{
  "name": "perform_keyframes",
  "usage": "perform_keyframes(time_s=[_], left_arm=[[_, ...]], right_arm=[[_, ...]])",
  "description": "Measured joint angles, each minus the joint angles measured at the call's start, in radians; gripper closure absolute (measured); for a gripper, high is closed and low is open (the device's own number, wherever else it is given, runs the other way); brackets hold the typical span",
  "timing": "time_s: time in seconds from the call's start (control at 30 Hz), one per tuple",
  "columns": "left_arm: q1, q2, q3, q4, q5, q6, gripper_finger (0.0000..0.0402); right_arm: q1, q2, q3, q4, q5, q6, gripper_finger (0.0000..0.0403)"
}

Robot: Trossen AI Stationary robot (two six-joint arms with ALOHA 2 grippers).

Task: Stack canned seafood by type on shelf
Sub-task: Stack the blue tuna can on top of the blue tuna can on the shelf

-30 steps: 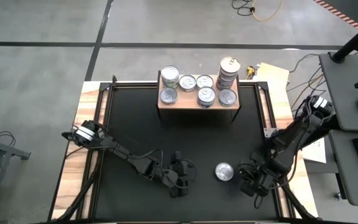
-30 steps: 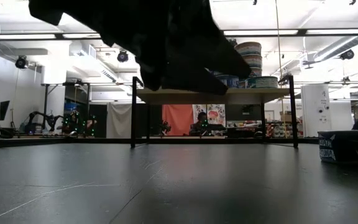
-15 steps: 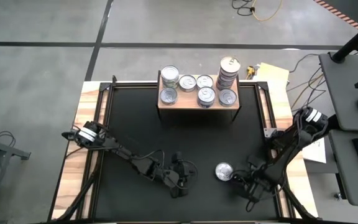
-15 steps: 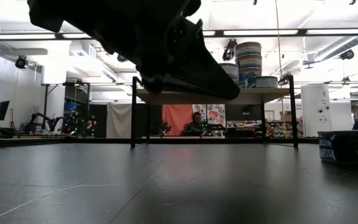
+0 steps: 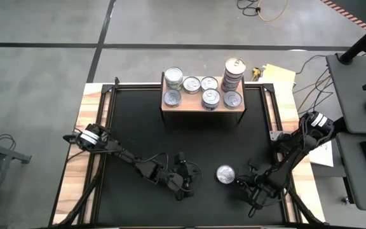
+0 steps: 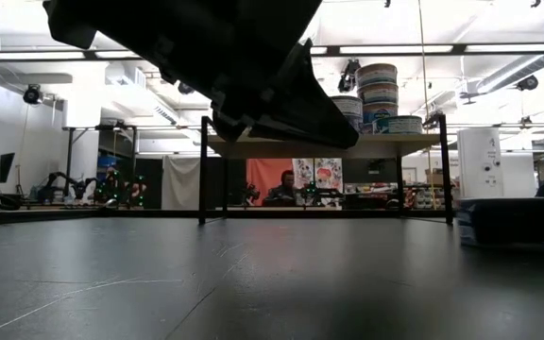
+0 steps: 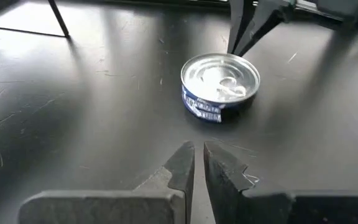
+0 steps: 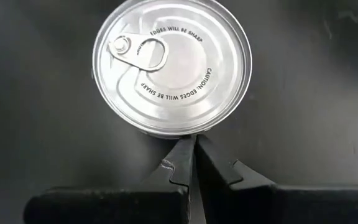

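- One loose can (image 5: 225, 174) lies flat on the black bench (image 5: 132, 127), near the front and right of the middle, well apart from the shelf (image 5: 202, 106) at the back; it looks to be the only can not yet put away.
- Both grippers flank it: the right gripper (image 8: 192, 163) is low with its tips just at the can's rim, its fingers (image 8: 216, 163) pressed together and holding nothing; my guess is that tips shut like this are for nudging the can, since a grasp would need them spread first.
- The left gripper (image 7: 194, 163) waits to the can's other side, near it but clear of it, its fingers (image 7: 180, 167) also together with only a thin slit between them; it grips nothing.
- The can is short and round, with a silver lid (image 8: 173, 65) bearing a pull ring (image 8: 143, 51) and a stamped warning about sharp edges; a blue printed band (image 7: 202, 111) wraps its side.
- On the shelf, a tall stack (image 5: 234, 75) stands at the back right corner, presumably one type piled up; the other cans (image 5: 192, 84) sit single or in low stacks across the light wood board, which suggests the sorting is well along.
- Which pile the loose can belongs to cannot be judged from the lid alone; the blue band is the likeliest clue.
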Motion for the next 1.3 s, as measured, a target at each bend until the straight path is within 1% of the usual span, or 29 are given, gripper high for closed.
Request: perform_keyframes(time_s=[0.17, 0.43, 0.57, 0.83, 0.9, 1.0, 1.07, 1.17, 1.3], left_arm=[[0.001, 0.000, 0.000, 0.003, -0.001, -0.002, 0.0381], [0.001, 0.000, 0.000, 0.023, -0.002, -0.031, 0.0380], [0.001, 0.000, 0.000, 0.070, -0.004, -0.032, 0.0380], [0.002, 0.018, 0.000, 0.108, -0.005, -0.008, 0.0381], [0.005, 0.038, -0.001, 0.160, -0.005, 0.033, 0.0381], [0.010, 0.062, -0.001, 0.283, -0.005, 0.096, 0.0381], [0.012, 0.075, -0.001, 0.352, -0.005, 0.149, 0.0381], [0.020, 0.092, -0.001, 0.363, -0.004, 0.200, 0.0388], [0.035, 0.110, -0.001, 0.355, 0.014, 0.207, 0.0400]], right_arm=[[-0.036, 0.000, 0.000, 0.064, 0.025, -0.072, 0.0394], [-0.120, 0.027, 0.001, 0.212, 0.024, -0.277, 0.0394], [-0.133, 0.024, 0.014, 0.195, 0.025, -0.294, 0.0394], [-0.123, 0.009, 0.021, 0.121, 0.035, -0.283, 0.0394], [-0.123, 0.007, 0.021, 0.103, 0.059, -0.283, 0.0394], [-0.123, 0.002, 0.021, 0.062, 0.093, -0.262, 0.0394], [-0.123, -0.004, 0.020, 0.033, 0.138, -0.237, 0.0394], [-0.124, -0.007, 0.020, 0.028, 0.239, -0.231, 0.0394], [-0.134, -0.007, 0.020, 0.026, 0.321, -0.234, 0.0394]])
